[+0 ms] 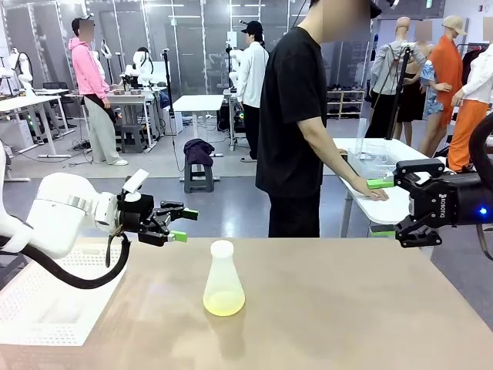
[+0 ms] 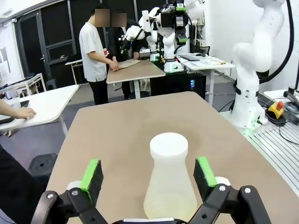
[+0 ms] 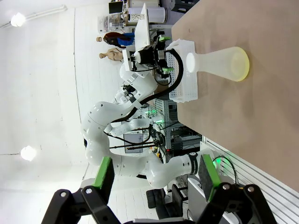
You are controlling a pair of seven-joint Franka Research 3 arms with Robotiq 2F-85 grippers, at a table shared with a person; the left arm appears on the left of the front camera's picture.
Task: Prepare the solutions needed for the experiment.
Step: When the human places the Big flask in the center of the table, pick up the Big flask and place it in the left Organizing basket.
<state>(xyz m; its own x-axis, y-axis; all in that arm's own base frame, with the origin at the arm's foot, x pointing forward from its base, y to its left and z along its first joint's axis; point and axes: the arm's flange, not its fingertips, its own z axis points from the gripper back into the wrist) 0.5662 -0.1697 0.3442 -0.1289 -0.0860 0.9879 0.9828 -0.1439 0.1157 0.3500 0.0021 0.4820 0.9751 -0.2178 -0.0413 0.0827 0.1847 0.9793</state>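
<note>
Conical flask [image 1: 223,280] holding the solutions [image 1: 224,303] stood upright on the counter [image 1: 347,308], ahead of the left gripper [image 1: 179,224], whose fingers were apart; right gripper [image 1: 402,208] fingers apart, well clear.

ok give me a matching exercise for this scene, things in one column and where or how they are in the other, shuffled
Things:
1. conical flask
2. left end effector
3. right end effector
4. person's hand

Places or states:
A. open, at the table's right edge
B. resting on a white table behind
C. upright mid-table, pale yellow liquid inside
D. open, left of the flask

Pairs: 1-C, 2-D, 3-A, 4-B
</note>
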